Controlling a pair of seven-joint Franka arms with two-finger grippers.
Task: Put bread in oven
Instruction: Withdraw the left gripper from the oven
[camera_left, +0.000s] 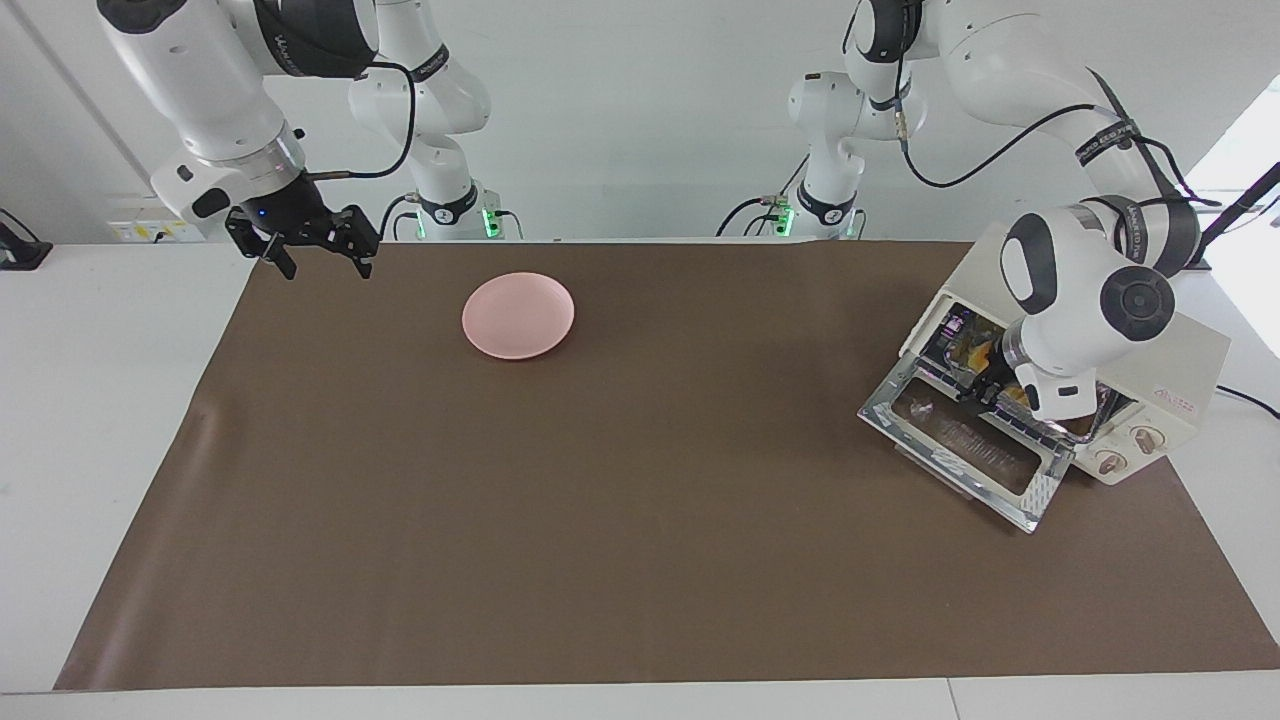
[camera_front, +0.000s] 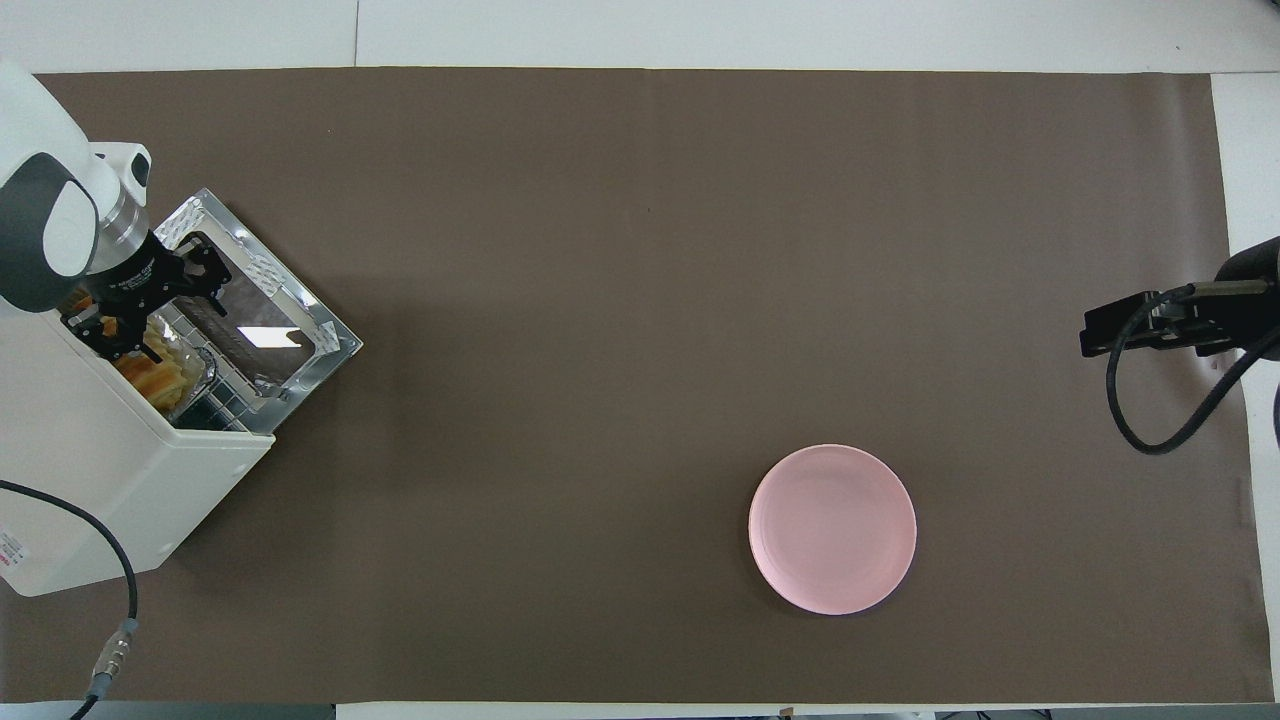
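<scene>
The cream-white oven (camera_left: 1190, 370) stands at the left arm's end of the table, and its glass door (camera_left: 975, 450) is folded down open. It also shows in the overhead view (camera_front: 100, 480). The golden bread (camera_front: 150, 372) lies inside the oven mouth on a silver foil tray (camera_front: 198, 372). My left gripper (camera_left: 985, 385) reaches into the oven opening, right at the bread; it also shows in the overhead view (camera_front: 110, 335). The arm's wrist hides most of the opening in the facing view. My right gripper (camera_left: 322, 262) is open and empty, and waits in the air over the mat's edge at the right arm's end.
An empty pink plate (camera_left: 518, 316) sits on the brown mat (camera_left: 600, 500), toward the right arm's end and near the robots. A black power cable (camera_front: 110, 570) runs from the oven's back.
</scene>
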